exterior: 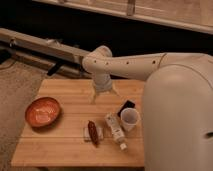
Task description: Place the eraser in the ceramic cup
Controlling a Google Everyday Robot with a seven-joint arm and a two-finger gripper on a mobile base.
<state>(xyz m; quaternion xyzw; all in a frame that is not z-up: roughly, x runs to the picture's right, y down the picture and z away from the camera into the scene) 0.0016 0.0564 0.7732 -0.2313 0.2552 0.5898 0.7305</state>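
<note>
Over the middle of the wooden table [65, 144]: the gripper [104, 96] hangs from the white arm, pointing down above bare boards near the far edge.
Camera view, layout: I see the ceramic cup [130, 120] standing upright near the right side of the table as I view it. A white tube [115, 131] lies just beside the cup, a dark red oblong object [92, 131] lies next to the tube, and an orange-red bowl [28, 114] sits well apart on the other side.
Eraser: the eraser [125, 107] lies flat on the boards just behind the cup. I cannot tell whether the two touch.
Step in hand: I judge this to be the approach. The eraser is on the table, not in the cup, and nothing has been picked up.
Pincer: the fingers are spread wide with nothing between them. They touch neither the eraser nor the cup, and the gripper is near the eraser but off to one side of it.
Next move: I would bring the gripper sideways until it is over the eraser, then lower it so the fingers straddle the block's narrow width before closing.
Caution: the cup crowds one side of the eraser, so a finger coming down there could nudge it. I would pick a finger line that stays off the cup wall.
After the grasp: lift, carry the short way to above the cup mouth, and release.
</note>
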